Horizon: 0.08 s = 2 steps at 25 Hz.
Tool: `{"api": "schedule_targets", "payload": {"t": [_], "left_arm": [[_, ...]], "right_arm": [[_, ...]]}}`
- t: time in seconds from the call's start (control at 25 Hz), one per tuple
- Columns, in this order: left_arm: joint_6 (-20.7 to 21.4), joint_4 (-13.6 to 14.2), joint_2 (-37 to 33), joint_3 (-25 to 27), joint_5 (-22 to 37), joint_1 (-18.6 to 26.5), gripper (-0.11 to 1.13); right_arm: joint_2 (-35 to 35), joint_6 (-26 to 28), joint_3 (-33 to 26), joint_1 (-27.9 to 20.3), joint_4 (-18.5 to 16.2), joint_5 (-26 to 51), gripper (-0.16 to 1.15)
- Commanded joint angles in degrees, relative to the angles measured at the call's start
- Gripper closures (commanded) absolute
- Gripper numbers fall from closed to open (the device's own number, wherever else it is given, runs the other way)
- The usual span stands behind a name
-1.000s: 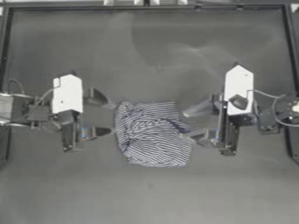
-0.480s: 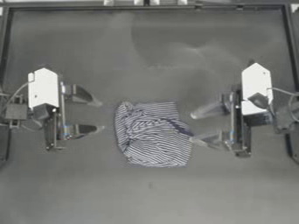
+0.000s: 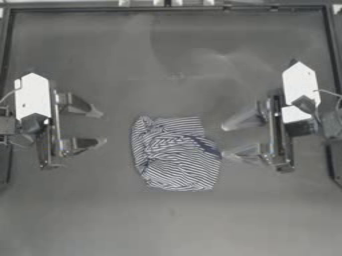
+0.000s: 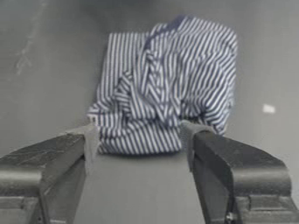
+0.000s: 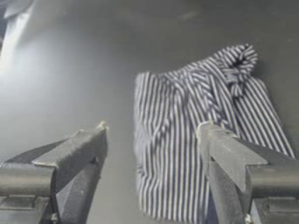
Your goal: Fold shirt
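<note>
The striped navy-and-white shirt [image 3: 175,154] lies bunched in a compact, wrinkled heap at the middle of the dark table, also seen as the shirt [image 4: 166,83] and the shirt [image 5: 198,131] in the wrist views. My left gripper [image 3: 99,128] stands open to the left of it, well apart from the cloth and holding nothing. On the other side, my right gripper [image 3: 230,141] is open too, its fingertips just off the shirt's right edge, with nothing between them.
The dark table [image 3: 167,60] is bordered by a raised frame along the back and sides. Bare surface surrounds the heap on every side.
Both arms have drawn back outward from the shirt, the left one farther left and the right one to the right. The heap itself has stayed put.
</note>
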Motion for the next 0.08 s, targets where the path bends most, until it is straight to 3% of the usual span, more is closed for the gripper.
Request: {"api": "schedule_targets", "payload": {"t": [0.04, 0.08], "left_arm": [[-0.18, -0.09, -1.93, 0.0, 0.35, 0.0, 0.1], [-0.18, -0.44, -2.29, 0.09, 0.62, 0.0, 0.1]], "right_arm": [[-2.46, -0.09, 0.18, -0.35, -0.18, -0.18, 0.06], [-2.99, -0.09, 0.35, -0.35, -0.18, -0.09, 0.06]]}}
